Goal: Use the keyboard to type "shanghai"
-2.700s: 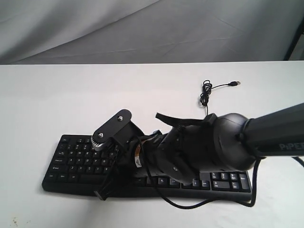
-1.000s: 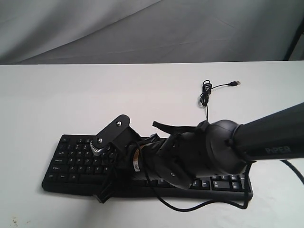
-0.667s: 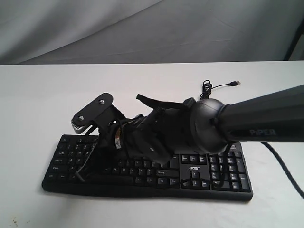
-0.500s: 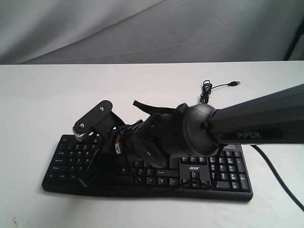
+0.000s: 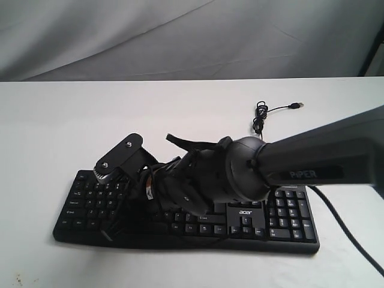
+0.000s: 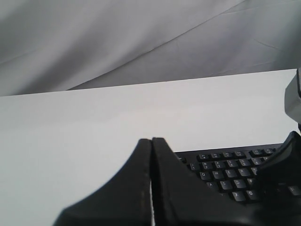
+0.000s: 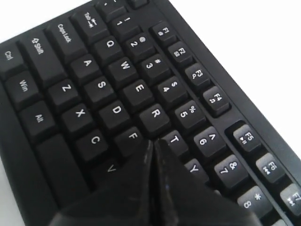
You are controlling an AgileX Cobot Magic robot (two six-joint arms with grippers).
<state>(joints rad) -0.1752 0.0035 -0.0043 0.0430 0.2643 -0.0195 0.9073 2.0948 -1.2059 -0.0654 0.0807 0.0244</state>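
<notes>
Jaws pressed together, the right gripper (image 7: 153,143) is hanging over the closely packed letters of the keyboard (image 5: 282,219), which is lying along the near edge of the tabletop (image 5: 180,108), and its blunt tip is risking catching two keys together.

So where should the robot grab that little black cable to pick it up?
Probably the bunched coil of the cable, coming straight down from above with the jaws on either side. The single wire is thin and lies flat on the table, so the bundle gives the most to pinch. It lies behind the keyboard.
</notes>
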